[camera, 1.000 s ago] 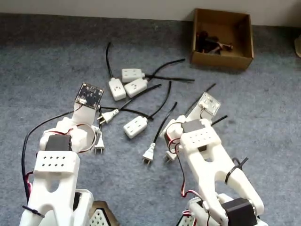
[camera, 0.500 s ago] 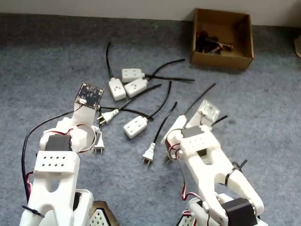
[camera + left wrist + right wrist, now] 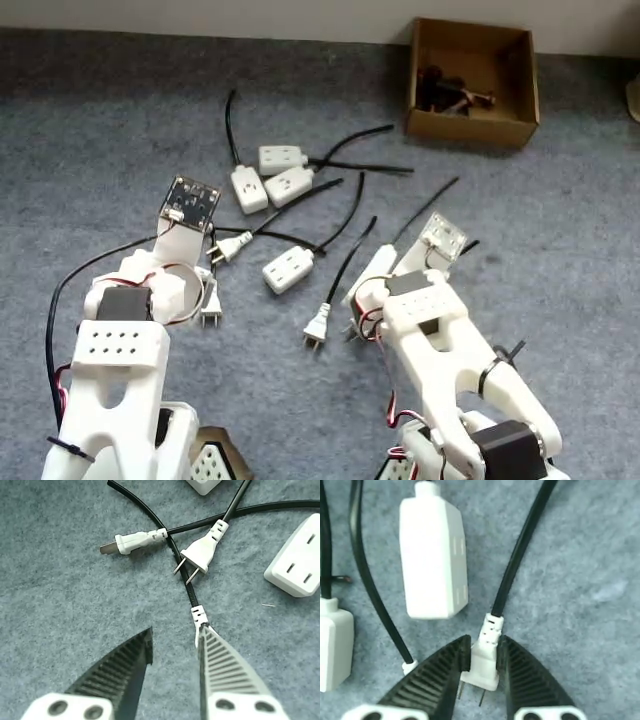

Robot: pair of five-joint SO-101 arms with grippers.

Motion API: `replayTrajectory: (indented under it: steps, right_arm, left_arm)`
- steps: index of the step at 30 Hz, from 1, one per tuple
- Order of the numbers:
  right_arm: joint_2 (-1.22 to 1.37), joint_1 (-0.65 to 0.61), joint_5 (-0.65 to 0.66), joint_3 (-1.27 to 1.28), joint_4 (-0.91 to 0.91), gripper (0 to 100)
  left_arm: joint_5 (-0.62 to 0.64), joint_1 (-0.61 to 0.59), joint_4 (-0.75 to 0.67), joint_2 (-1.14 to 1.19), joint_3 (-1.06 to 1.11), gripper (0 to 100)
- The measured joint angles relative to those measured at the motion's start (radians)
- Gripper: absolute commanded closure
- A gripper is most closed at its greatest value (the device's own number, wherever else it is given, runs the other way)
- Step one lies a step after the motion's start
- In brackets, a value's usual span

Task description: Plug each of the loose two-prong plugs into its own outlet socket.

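overhead view of grey carpet (image 3: 100,120) strewn with short black cords (image 3: 350,215), white two-prong plugs and white outlet sockets. one lone socket (image 3: 288,268) lay apart from a cluster of three sockets (image 3: 272,175). the right gripper (image 3: 482,647) sat near the lone socket, on the side away from the cluster. its two ridged fingers were pressed against both flanks of a white plug (image 3: 485,662), pinching its body. the prongs pointed back toward the wrist, and the cord ran off past the lone socket. the left gripper (image 3: 173,632) hovered on the lone socket's other side, fingers partly open with bare carpet between them. a second plug (image 3: 198,560) lay just beyond its tips, near the lone socket, untouched. a cord's white collar (image 3: 198,614) lay right at the tip of the pale finger (image 3: 220,665).
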Motion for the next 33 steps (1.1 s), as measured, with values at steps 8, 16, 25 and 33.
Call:
replayTrajectory:
  steps: [8, 16, 25, 33]
  right_arm:
    - [0.0, 0.0, 0.0, 0.0, 0.0, 91.5]
    - [0.0, 0.0, 0.0, 0.002, 0.0, 91.5]
    - [0.0, 0.023, 0.0, 0.029, -0.009, 91.6]
    - [-0.002, 0.061, 0.0, 0.054, -0.009, 91.6]
  left_arm:
    - [0.0, 0.0, 0.0, 0.0, 0.0, 86]
    - [0.0, 0.0, 0.0, 0.0, 0.0, 86]
    - [0.0, 0.0, 0.0, 0.0, 0.0, 86]
    - [0.0, 0.0, 0.0, 0.0, 0.0, 86]
